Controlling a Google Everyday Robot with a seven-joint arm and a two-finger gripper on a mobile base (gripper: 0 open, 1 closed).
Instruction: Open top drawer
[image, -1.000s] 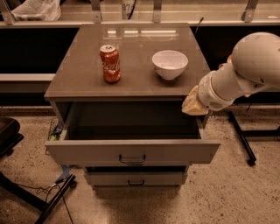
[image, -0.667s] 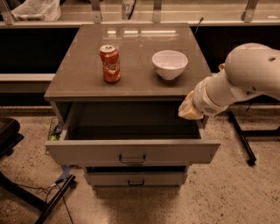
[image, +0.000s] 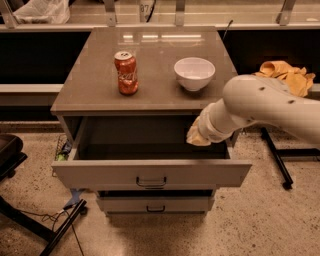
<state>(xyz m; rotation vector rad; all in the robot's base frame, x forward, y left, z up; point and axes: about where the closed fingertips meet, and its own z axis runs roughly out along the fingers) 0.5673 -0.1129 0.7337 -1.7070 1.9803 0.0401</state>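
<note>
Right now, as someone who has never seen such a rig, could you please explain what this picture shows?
There is one picture, taken by a camera looking down at a small cabinet from the front. The thick white limb coming in from the right is the robot's arm. Its gripper, the part that grasps things, is at the arm's tip, over the right half of the top drawer. That drawer is pulled out and looks empty. On the cabinet stand a red soda can and a white bowl. I see nothing held in the gripper.
</note>
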